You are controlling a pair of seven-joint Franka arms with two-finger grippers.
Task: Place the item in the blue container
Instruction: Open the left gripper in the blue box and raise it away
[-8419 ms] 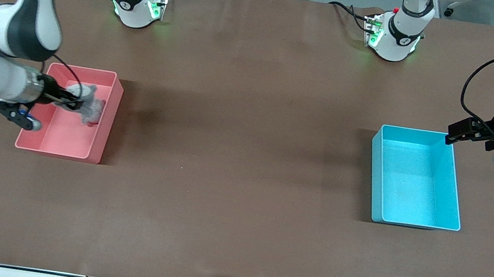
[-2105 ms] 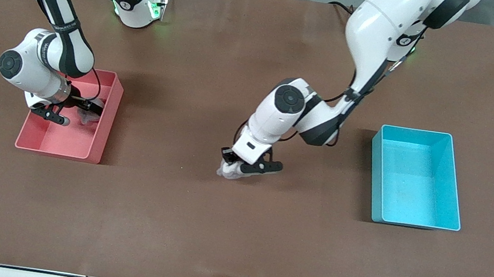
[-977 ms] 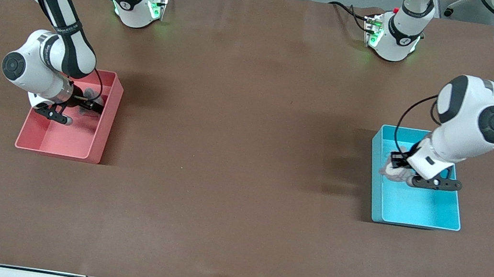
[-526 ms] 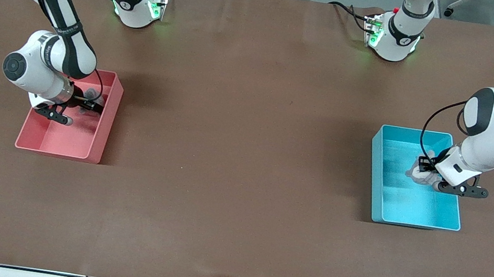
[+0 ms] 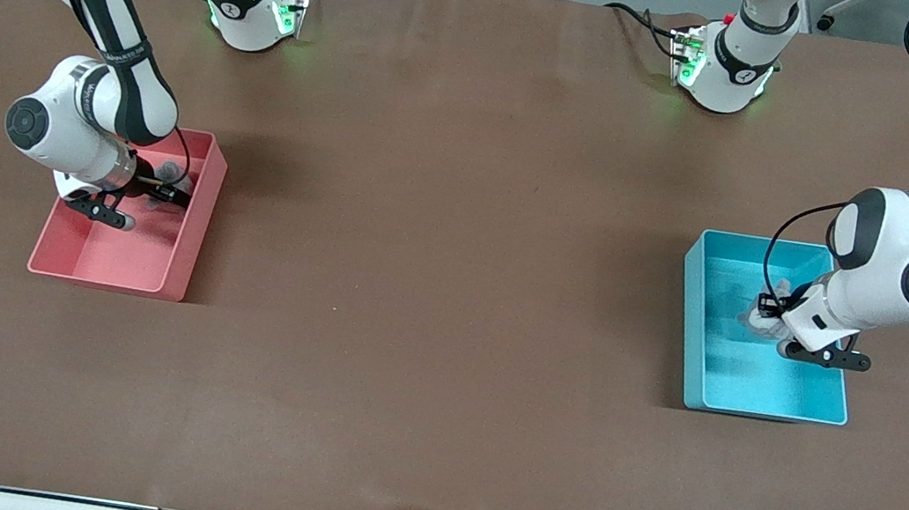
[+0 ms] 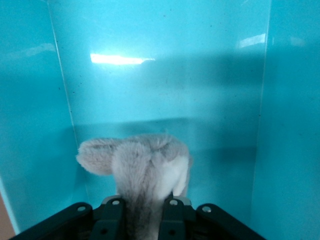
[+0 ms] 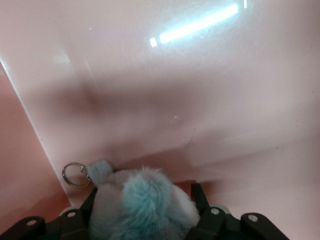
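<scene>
The left end effector (image 5: pixel 769 315) hung inside the blue container (image 5: pixel 831 390), clamped on a grey plush toy (image 6: pixel 142 170). The right end effector (image 5: pixel 161 194) was open around a bluish plush keychain (image 7: pixel 142 202) inside the pink bin (image 5: pixel 177 269) on the worktop (image 5: pixel 449 290).

A grey-and-white plush toy (image 6: pixel 142 167) hangs inside the open, smooth-walled blue container (image 5: pixel 692 324) toward the left arm's end.

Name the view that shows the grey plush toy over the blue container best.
Left wrist view: the grey plush toy fills the foreground, pinched in the left gripper. Front view shows only a small pale bit under the arm; right wrist view shows none.
</scene>
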